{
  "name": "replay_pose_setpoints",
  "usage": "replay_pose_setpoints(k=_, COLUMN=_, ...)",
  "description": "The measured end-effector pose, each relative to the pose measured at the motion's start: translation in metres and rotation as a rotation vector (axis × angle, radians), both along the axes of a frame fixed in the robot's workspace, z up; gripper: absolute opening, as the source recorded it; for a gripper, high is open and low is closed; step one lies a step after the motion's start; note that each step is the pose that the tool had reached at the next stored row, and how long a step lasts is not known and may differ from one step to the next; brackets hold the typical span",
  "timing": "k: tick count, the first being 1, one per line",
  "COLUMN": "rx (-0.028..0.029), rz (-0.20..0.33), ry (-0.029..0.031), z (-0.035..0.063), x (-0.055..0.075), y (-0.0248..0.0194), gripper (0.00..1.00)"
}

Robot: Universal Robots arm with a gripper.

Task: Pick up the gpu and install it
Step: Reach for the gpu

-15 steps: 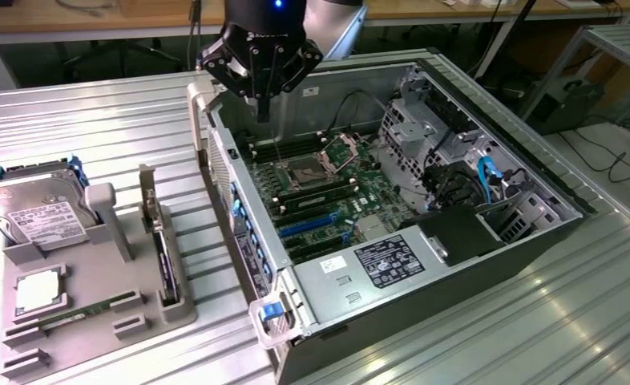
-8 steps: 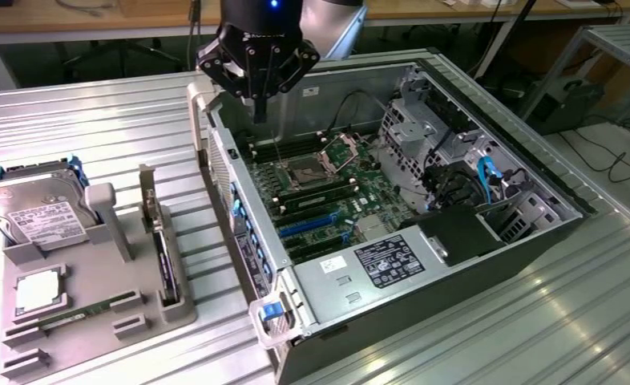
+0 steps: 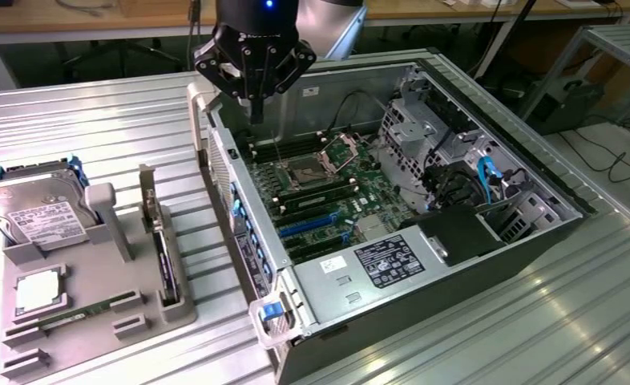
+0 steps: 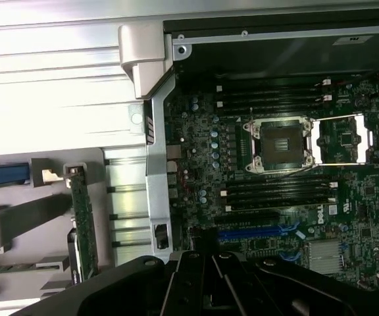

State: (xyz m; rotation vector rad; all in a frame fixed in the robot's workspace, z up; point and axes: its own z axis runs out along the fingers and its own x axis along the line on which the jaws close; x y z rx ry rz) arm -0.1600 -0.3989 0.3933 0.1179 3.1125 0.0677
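Note:
The gpu point(image 3: 163, 258) stands on its long edge in a slot of the grey holder point(image 3: 101, 325) at the exterior view's left, its silver bracket end pointing away from the camera. In the wrist view the gpu point(image 4: 83, 227) shows as a narrow green strip beside the case wall. My gripper point(image 3: 256, 112) hangs above the far left corner of the open computer case point(image 3: 240, 172), well away from the gpu. Its fingers are shut together and hold nothing. The gripper point(image 4: 206, 260) in the wrist view is a black body over the motherboard point(image 4: 275, 191).
A silver hard drive point(image 3: 37, 218), a memory stick point(image 3: 80, 311) and a square chip point(image 3: 39, 289) also rest in the holder. Inside the case lie the open CPU socket point(image 4: 278, 145), blue expansion slots point(image 3: 309, 226), cables and a power supply point(image 3: 390, 261).

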Motion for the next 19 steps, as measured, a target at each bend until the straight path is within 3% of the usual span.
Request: replay_pose_setpoints(k=19, rx=0.0, rz=0.0, ry=0.0, z=0.0, x=-0.011, y=0.0, gripper=0.11)
